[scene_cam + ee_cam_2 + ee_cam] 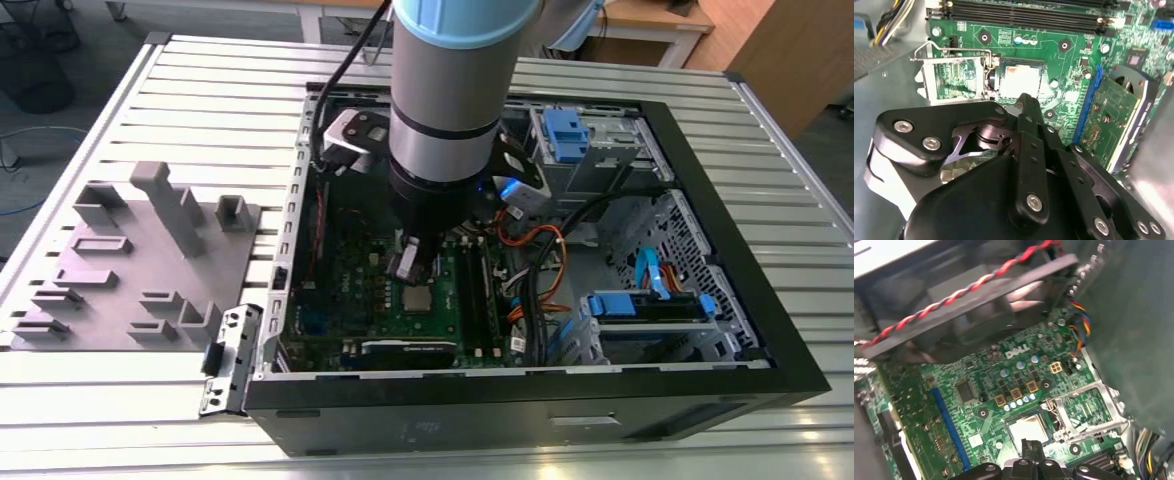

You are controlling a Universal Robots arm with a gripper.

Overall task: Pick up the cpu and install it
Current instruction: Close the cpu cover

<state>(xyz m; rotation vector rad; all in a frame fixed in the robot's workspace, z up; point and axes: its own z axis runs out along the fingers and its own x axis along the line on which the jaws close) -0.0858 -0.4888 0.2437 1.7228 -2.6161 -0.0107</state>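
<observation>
Closest in the second wrist view, the gripper hangs tip-down just above the cpu. Its jaws are together. The cpu lies flat in its socket, seemingly seated. Beside it, 1 metal retention frame stands swung open, likely to leave the socket free. Beyond spreads the green motherboard, inside the black case.
</observation>
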